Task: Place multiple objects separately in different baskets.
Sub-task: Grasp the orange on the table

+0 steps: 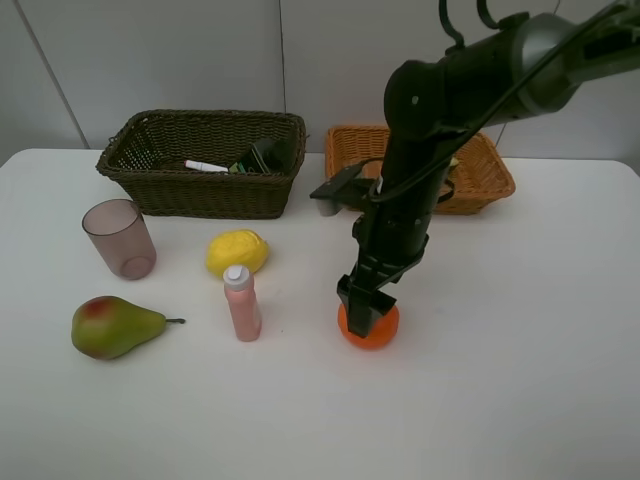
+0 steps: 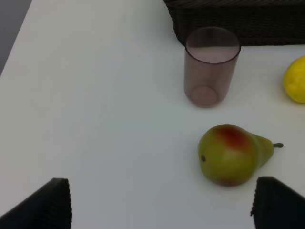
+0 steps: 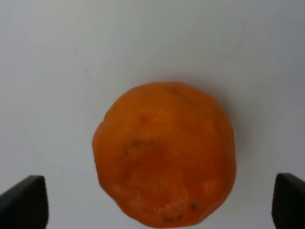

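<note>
My right gripper (image 1: 367,312) hangs open straight over the orange (image 1: 369,328) (image 3: 164,153) on the white table, its fingertips (image 3: 25,206) wide on either side, not touching. The left gripper (image 2: 159,205) is open too, high over the table near the green-red pear (image 1: 112,327) (image 2: 232,154); it does not show in the high view. The pinkish cup (image 1: 120,239) (image 2: 210,65), yellow lemon (image 1: 237,252) (image 2: 295,79) and pink bottle (image 1: 242,303) stand on the table. The dark brown basket (image 1: 205,160) holds a white marker (image 1: 206,166) and a dark item. The orange-tan basket (image 1: 478,172) is partly hidden by the right arm.
The white table (image 1: 520,380) reaches from the baskets at the back to the near edge. The right arm (image 1: 420,170) crosses in front of the orange-tan basket. A grey wall stands behind the table.
</note>
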